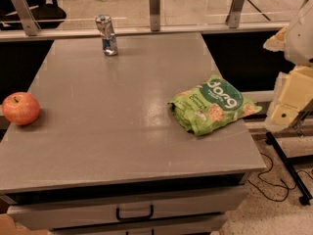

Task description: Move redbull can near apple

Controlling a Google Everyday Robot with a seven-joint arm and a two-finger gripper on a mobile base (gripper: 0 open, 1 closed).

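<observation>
Redbull can [106, 35] upright, pincer [292, 100] far right

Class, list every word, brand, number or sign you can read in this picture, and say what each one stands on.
"dang" (my best reading, the letters are blurred): large white word on the green snack bag.
Smaller print on the snack bag: too blurred to read.
Markings on the redbull can: too small to read.
Apple, table, and gripper beyond the table's right edge: no text visible.
</observation>
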